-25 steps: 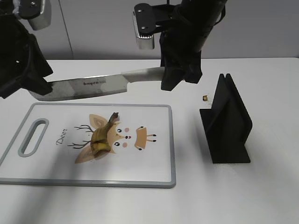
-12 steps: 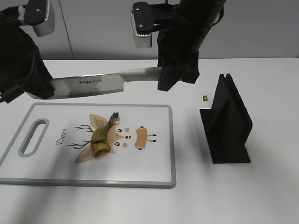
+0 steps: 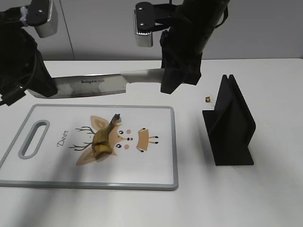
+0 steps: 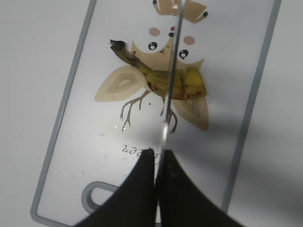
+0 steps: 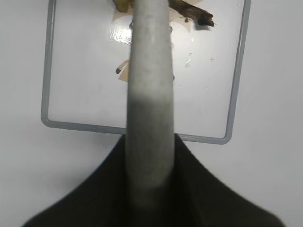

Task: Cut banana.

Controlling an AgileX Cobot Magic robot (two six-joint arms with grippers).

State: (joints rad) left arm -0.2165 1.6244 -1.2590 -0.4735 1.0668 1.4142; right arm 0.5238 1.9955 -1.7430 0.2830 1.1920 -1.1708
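Observation:
A short piece of banana (image 3: 102,142) with a dark stem lies on the white cutting board (image 3: 156,165), on its deer picture. A long knife (image 3: 92,85) hangs level above the board's far edge. My right gripper (image 3: 168,79) is shut on its grey handle (image 5: 149,94). My left gripper (image 3: 45,89) is shut on the blade's tip. In the left wrist view the blade's thin edge (image 4: 176,56) runs over the banana (image 4: 182,84), out from the shut jaws (image 4: 158,161). The banana's stem (image 5: 196,14) shows in the right wrist view.
A black knife stand (image 3: 229,125) stands on the white table to the right of the board. A small brass-coloured object (image 3: 207,99) lies behind it. The board has a grey rim and a handle slot (image 3: 33,139) at its left end.
My left gripper has closed on the blade tip, which it now covers. The knife has stayed at about the same height; banana and board have not moved.

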